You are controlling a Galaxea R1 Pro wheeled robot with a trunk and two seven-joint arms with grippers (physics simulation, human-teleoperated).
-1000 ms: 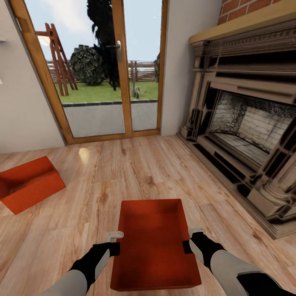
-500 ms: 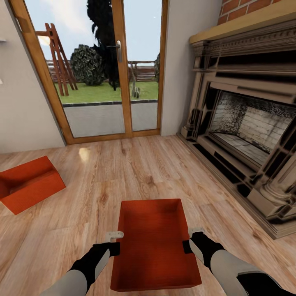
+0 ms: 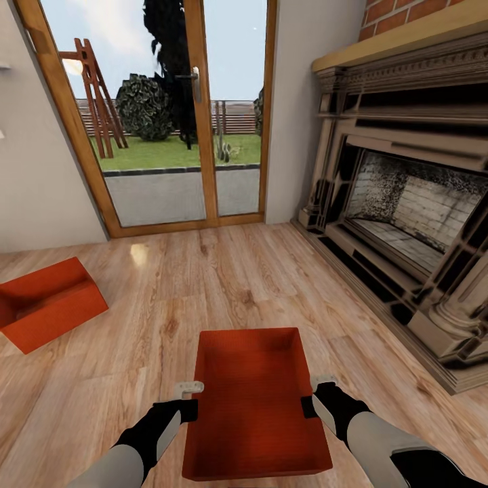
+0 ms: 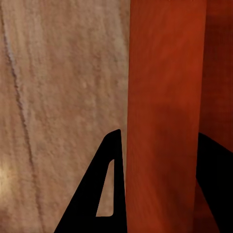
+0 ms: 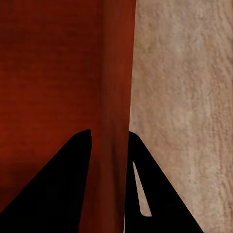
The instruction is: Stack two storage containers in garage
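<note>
We are gripping one storage container [image 3: 254, 407] by its two long walls, our left gripper [image 3: 192, 400] and right gripper [image 3: 313, 396] each clamped over a rim; the second container [image 3: 47, 303] is lying on the wood floor [image 3: 224, 285] well to our left

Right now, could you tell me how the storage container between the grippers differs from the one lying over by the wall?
The held storage container is gripped on both long walls, by the left gripper and the right gripper; the far storage container lies untouched on the wood-plank floor. The held one lines up squarely ahead of the robot; the far one sits skewed. Both are red-orange, open-topped and seemingly empty.
</note>
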